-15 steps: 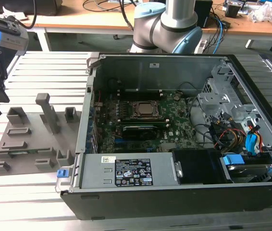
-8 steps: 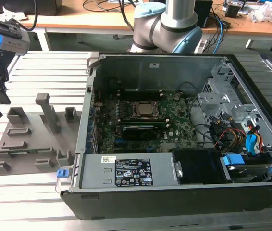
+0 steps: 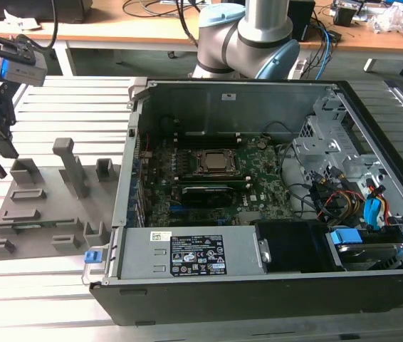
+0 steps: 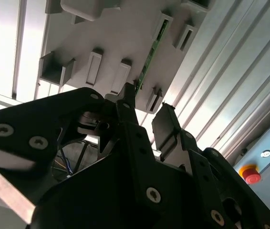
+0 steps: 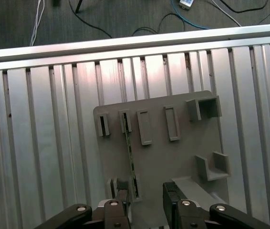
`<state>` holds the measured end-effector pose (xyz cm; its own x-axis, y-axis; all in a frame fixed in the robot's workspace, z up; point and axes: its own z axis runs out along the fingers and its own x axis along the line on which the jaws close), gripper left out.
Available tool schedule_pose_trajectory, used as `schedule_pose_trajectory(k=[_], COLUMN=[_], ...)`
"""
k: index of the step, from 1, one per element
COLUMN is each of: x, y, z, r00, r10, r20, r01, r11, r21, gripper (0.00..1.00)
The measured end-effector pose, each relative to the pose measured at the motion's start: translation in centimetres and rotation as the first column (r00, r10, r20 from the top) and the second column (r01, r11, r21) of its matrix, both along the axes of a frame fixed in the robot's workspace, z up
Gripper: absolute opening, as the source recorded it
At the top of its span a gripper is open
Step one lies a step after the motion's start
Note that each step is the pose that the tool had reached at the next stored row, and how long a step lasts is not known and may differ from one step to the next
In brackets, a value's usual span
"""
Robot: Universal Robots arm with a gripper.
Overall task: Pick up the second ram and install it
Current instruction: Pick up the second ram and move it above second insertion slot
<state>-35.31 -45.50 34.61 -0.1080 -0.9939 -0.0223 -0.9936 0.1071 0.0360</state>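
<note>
Fingers spread, the gripper (image 5: 147,202) hovers over the grey fixture plate (image 5: 182,157), where the second ram (image 5: 129,152) stands on edge, ungrasped. Pickup and installation in the computer case (image 3: 223,303) apparently remain.

the thin green ram stick (image 5: 130,152) stands on edge in the grey plastic fixture plate (image 5: 187,157), bare plate flanking it. low grey slot blocks (image 5: 144,128) and a tall upright post (image 3: 70,165) crowd that plate. the black gripper (image 5: 147,187) hangs spread above it. the open black computer case (image 3: 258,299) walls the exterior view's right.
</note>
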Motion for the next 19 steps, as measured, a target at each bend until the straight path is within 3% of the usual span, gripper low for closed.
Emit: schedule_pose_trajectory(k=[19], x=[0.0], y=[0.00], z=[-1.12], r00=[1.0000], r10=[0.000], r20=[0.0000], r01=[0.000], r11=[1.0000], r21=[0.0001], gripper=[0.42])
